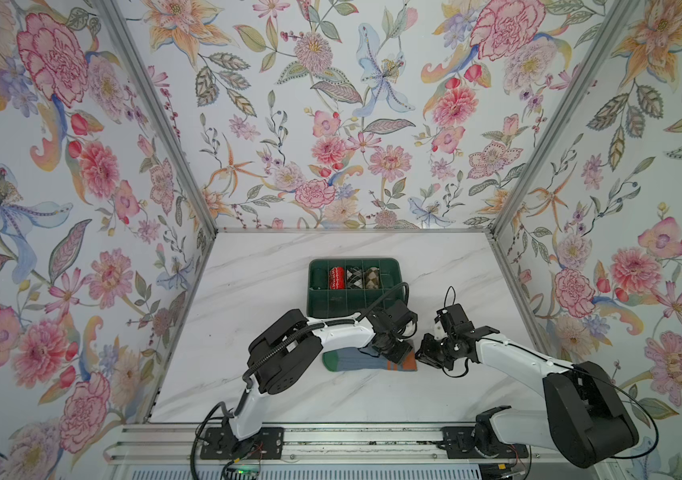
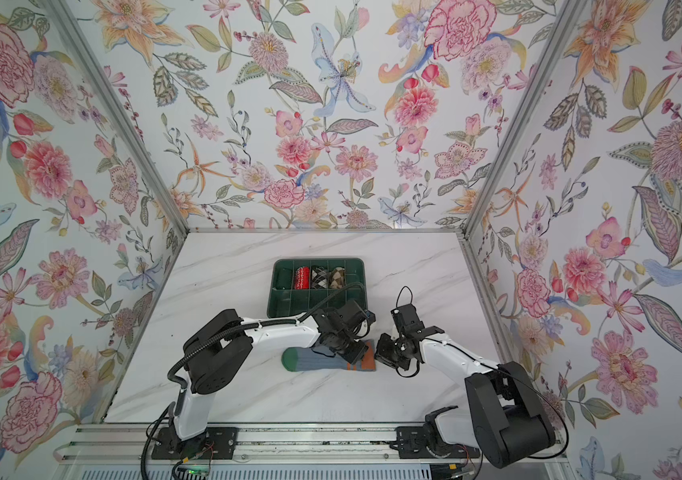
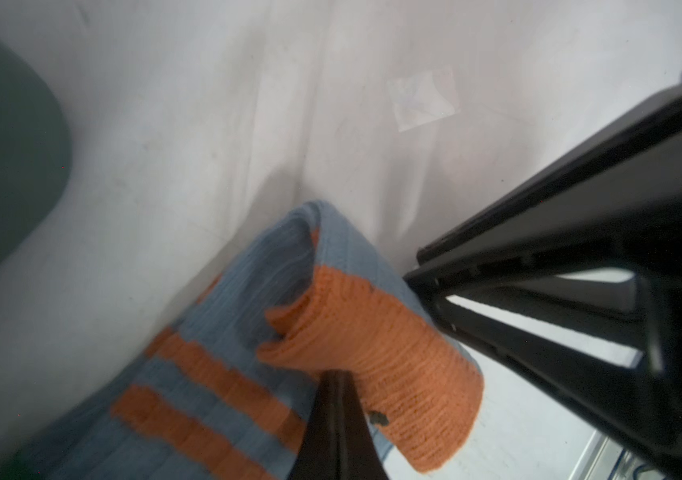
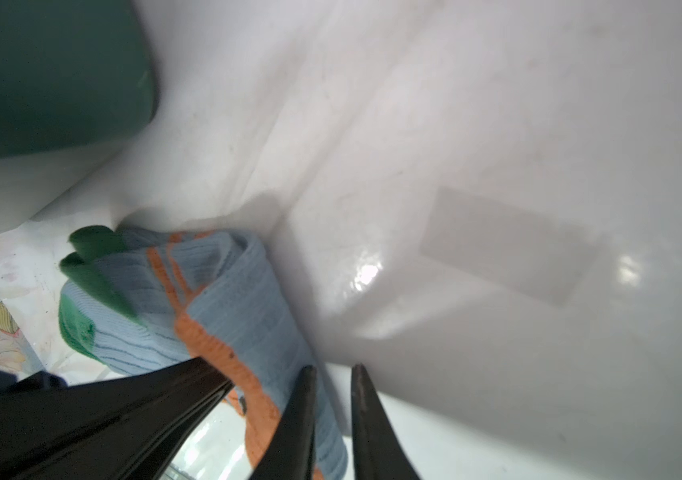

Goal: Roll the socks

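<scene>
**Stock on my screens, by item**

1. Grey-blue ribbed socks with green toe, two orange stripes and orange cuff. I count two, one laid on the other, judging by the doubled green patches in the right wrist view. They lie flat on the white marble-look table, near centre, green toe to the left and cuff to the right. I judge they lie this way so the cuff sits where both arms meet and the roll can run leftward to the toe.
2. Orange cuff: one fold, turned back over the striped leg. I read this as the first turn of the roll.
3. Left tool: one, clenched tight at the folded cuff, probably pinning that turn. I cannot tell if any fabric is caught between its fingers.
4. Right tool: one, narrowly parted with nothing between. One finger lies against the socks' right edge, well placed to tuck or steady it.
5. Dark green plastic divided tray: one, on the far side of the socks, likely where finished rolls go.
6. Bundles in the tray's far row: three.
   - One red with white pattern.
   - One black-white argyle.
   - One brown argyle.
</scene>
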Robot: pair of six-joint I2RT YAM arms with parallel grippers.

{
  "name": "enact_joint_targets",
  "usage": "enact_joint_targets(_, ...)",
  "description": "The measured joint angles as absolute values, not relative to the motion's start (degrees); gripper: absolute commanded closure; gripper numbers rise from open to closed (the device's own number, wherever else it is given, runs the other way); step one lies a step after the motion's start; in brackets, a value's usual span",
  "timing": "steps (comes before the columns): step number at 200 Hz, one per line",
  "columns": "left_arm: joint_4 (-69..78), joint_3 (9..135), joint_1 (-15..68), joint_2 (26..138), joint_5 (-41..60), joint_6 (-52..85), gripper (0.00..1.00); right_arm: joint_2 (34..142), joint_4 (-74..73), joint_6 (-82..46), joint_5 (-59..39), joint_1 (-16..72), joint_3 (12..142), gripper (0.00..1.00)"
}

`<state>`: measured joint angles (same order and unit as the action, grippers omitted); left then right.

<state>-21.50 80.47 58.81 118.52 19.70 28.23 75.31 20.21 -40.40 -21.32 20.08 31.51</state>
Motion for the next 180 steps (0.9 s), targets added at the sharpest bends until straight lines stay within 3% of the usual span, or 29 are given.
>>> enact_joint_targets(108,-21.63,79.79,58.39,118.26,19.55,28.32,1.0,74.76,10.7,-40.29,-28.27,20.6,29.65,0.81)
enact_joint_targets(180,-12.16,69.06,55.31,113.06,24.27,32.18,1.0,74.87,7.49,-40.29,-31.81,21.61,28.32,0.83)
